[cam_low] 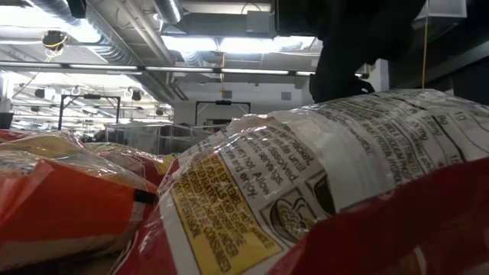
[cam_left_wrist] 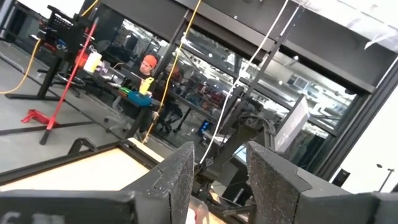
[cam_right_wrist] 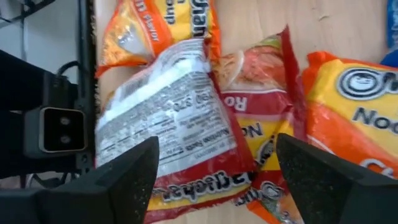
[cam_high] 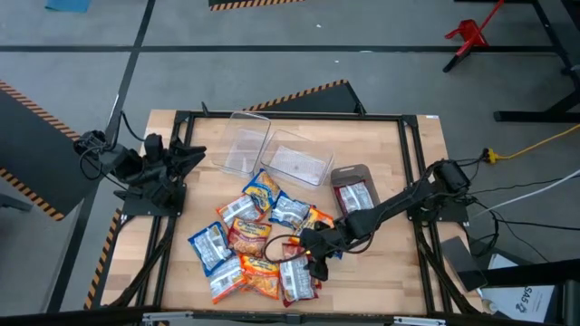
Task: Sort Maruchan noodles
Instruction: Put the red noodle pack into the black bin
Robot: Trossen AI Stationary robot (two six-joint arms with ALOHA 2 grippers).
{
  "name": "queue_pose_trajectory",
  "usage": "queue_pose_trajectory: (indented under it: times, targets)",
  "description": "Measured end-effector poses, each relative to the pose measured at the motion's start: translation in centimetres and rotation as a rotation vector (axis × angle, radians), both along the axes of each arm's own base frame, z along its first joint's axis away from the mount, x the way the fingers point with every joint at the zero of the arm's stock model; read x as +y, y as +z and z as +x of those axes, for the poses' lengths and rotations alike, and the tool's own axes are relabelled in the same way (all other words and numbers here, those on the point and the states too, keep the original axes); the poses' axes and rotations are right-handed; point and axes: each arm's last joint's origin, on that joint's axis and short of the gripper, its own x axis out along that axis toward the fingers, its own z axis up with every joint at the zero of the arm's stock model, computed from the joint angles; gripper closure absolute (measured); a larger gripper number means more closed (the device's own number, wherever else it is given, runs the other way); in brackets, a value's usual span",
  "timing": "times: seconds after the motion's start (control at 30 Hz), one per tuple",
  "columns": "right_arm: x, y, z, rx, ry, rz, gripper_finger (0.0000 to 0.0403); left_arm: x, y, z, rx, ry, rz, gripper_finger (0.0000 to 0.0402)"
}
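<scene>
The Maruchan noodle packets lie in a loose, overlapping pile (cam_high: 258, 240) on the near middle of the table: blue-and-white ones (cam_high: 210, 244), orange-yellow ones (cam_high: 261, 188) and red-brown ones (cam_high: 249, 234). My right gripper (cam_high: 313, 261) is open over the pile's near right part. In the right wrist view its fingers (cam_right_wrist: 127, 180) stand wide apart on either side of a red-brown packet (cam_right_wrist: 180, 130) that lies back side up. That packet (cam_low: 321, 176) fills the low view, with the gripper (cam_low: 359, 46) dark above it. My left gripper (cam_left_wrist: 217, 180) is open and waits at the table's left edge (cam_high: 168, 167).
Two clear bins (cam_high: 246, 143) (cam_high: 297, 163) stand on the far middle of the table. A grey bin (cam_high: 353, 187) right of them holds red-brown packets. A small black camera (cam_right_wrist: 56, 130) sits at the near edge beside the pile. Bare wood shows at the near right (cam_high: 381, 267).
</scene>
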Motion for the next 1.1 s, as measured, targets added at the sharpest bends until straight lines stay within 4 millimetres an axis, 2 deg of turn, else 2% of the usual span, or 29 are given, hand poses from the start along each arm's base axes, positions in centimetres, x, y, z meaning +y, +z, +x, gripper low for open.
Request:
queue_pose_trajectory:
  times: [0.47, 0.7, 0.83, 1.0, 1.1]
  targets:
    - [0.0, -0.1, 0.0, -0.006, 0.023, -0.021, 0.0204, 0.0, 0.0, 0.0, 0.004, 0.000, 0.000, 0.0260]
    - [0.2, -1.5, 0.2, 0.044, 0.062, 0.011, 0.0242, 0.0, -0.1, 0.0, 0.004, -0.003, -0.014, 0.0260]
    - [0.2, -1.5, 0.1, 0.056, 0.058, 0.005, 0.0293, 0.0, -0.1, 0.0, 0.003, -0.002, -0.014, 0.0260]
    - [0.2, -1.6, 0.0, 0.070, 0.069, 0.020, 0.0389, 0.0, -0.1, 0.0, 0.005, 0.004, -0.016, 0.0260]
    - [0.2, -1.6, 0.0, 0.079, 0.044, 0.031, 0.0392, 0.0, -0.1, 0.0, 0.006, 0.005, -0.016, 0.0260]
